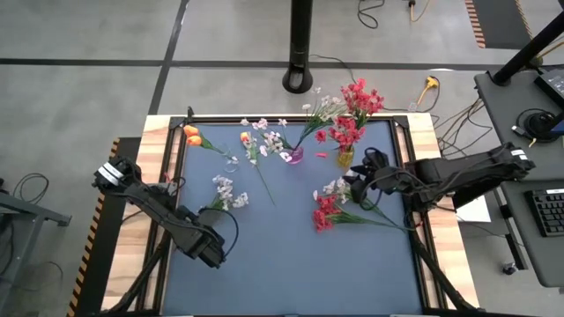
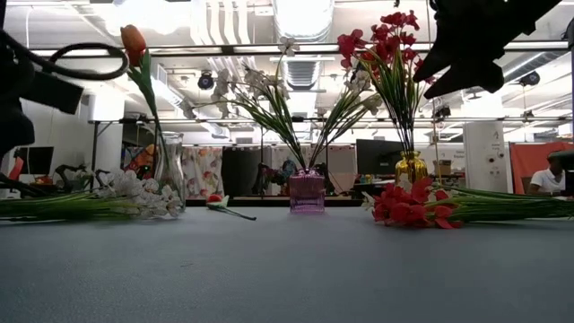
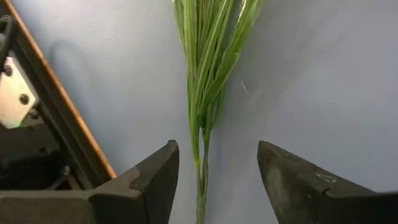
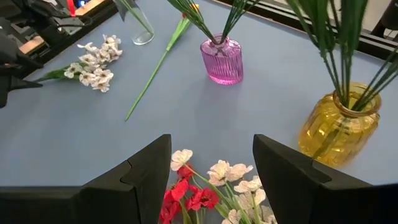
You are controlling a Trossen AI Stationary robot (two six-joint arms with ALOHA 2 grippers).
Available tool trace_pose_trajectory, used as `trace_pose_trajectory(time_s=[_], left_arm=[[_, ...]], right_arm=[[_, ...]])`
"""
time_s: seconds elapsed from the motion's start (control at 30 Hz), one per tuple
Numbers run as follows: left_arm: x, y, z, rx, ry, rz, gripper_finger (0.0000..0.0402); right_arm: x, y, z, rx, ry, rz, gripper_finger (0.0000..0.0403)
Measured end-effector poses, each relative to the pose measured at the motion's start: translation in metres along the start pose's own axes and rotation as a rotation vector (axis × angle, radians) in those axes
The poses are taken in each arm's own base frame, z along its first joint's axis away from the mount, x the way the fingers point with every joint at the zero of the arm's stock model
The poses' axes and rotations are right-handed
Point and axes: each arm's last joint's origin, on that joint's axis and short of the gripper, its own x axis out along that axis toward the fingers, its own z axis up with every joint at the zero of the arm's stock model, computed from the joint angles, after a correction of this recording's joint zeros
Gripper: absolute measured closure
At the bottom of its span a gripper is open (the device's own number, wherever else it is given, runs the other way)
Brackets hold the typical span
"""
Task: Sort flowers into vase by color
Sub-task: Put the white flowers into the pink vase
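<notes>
Left claw [image 3: 216,180] wide around white spray's stem [image 3: 200,155], ready to pinch. Right claw [image 4: 211,177] open, empty, above red flowers [image 4: 186,200], near yellow vase [image 4: 336,127].

My left gripper [image 3: 214,180] straddles a white spray's stem [image 3: 202,124]; bare mat lies at three o'clock. The table frame [image 3: 59,118] blocks nine o'clock.

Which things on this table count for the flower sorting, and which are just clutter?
Job:
- pink vase, white sprays in it
- yellow vase, red flowers in it
- clear vase, orange bud in it
- loose white spray
- loose red-and-white bunch

Clutter:
- yellow plug on the floor
</notes>
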Motion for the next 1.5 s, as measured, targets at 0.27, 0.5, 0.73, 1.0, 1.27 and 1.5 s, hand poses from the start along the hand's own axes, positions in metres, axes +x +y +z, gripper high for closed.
trace_pose_trajectory(time_s=[0.27,0.5,0.73,1.0,1.27,1.5], left_arm=[[0.021,0.002,-0.004,-0.014,0.002,-0.025,0.0219],[0.026,0.005,-0.005,-0.045,-0.007,-0.020,0.0254],[0.025,0.003,-0.004,-0.047,-0.007,-0.030,0.0319],[0.025,0.004,-0.005,-0.045,-0.003,-0.022,0.0382],[0.003,-0.002,-0.005,-0.006,-0.010,-0.056,0.0398],[-0.039,-0.017,-0.014,0.151,-0.073,-0.213,0.0399]], right_arm=[[0.006,0.002,-0.003,-0.015,0.020,-0.019,0.0183],[0.005,0.002,-0.003,-0.013,0.020,-0.014,0.0183],[0.005,0.008,-0.007,-0.040,0.037,0.007,0.0183],[0.000,0.013,-0.013,-0.056,0.027,0.026,0.0183],[-0.004,0.022,-0.015,-0.069,-0.006,0.076,0.0183],[-0.008,0.026,-0.019,-0.094,-0.005,0.098,0.0183]])
